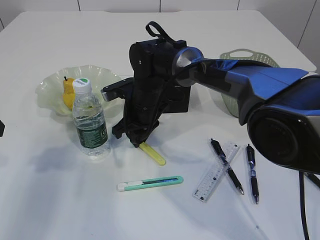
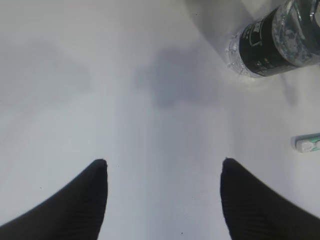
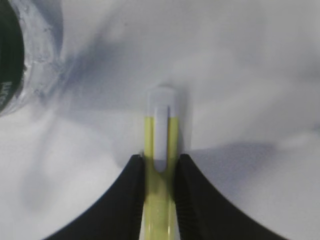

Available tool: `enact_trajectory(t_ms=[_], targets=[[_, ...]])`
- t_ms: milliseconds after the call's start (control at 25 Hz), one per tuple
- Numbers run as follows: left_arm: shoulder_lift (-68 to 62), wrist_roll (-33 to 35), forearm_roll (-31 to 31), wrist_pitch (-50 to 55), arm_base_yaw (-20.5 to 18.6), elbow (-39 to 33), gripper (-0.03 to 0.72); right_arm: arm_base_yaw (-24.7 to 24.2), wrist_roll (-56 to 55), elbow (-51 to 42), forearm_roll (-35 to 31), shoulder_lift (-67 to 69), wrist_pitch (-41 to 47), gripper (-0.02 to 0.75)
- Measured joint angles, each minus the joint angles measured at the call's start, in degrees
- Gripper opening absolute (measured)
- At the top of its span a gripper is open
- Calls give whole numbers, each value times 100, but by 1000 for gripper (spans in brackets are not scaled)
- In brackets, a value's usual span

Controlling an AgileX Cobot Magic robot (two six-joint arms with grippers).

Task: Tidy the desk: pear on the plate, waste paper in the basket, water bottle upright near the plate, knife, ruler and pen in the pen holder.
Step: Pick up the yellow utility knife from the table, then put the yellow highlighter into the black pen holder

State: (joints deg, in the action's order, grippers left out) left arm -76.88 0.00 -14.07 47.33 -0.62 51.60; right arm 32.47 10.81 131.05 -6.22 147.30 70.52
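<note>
My right tool (image 3: 160,172) has its two black ribbed fingers pressed against the sides of a yellow knife (image 3: 159,150) lying flat on the white surface (image 1: 60,200), pinched just behind its white clip end. To do this well I judge I should lift straight up, keep the slim, smooth handle from swivelling, then tip it end-down over the pen holder (image 1: 181,100), the matte black box just behind my wrist. My left tool (image 2: 164,200) hangs wide, holding nothing. Left of the yellow knife the clear water bottle (image 1: 90,122) stands upright; behind it the yellow pear (image 1: 68,93) sits in the ruffled glass plate (image 1: 50,85). In front of the yellow knife lies a teal knife (image 1: 150,183); to its right, a clear ruler (image 1: 216,171) and two dark pens (image 1: 227,166).
</note>
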Motion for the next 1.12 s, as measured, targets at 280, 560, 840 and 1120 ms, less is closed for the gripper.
enact_trajectory(t_ms=[280,560,840,1120], targets=[[0,0,0,0,0,0,500,0,-31,21,0,0,-12,146],[0,0,10,0,0,0,500,0,-31,494,0,0,-12,146],[0,0,10,0,0,0,500,0,-88,1124,71,0,-3,145],[0,0,10,0,0,0,500,0,-241,1271,263,-22,34,145]])
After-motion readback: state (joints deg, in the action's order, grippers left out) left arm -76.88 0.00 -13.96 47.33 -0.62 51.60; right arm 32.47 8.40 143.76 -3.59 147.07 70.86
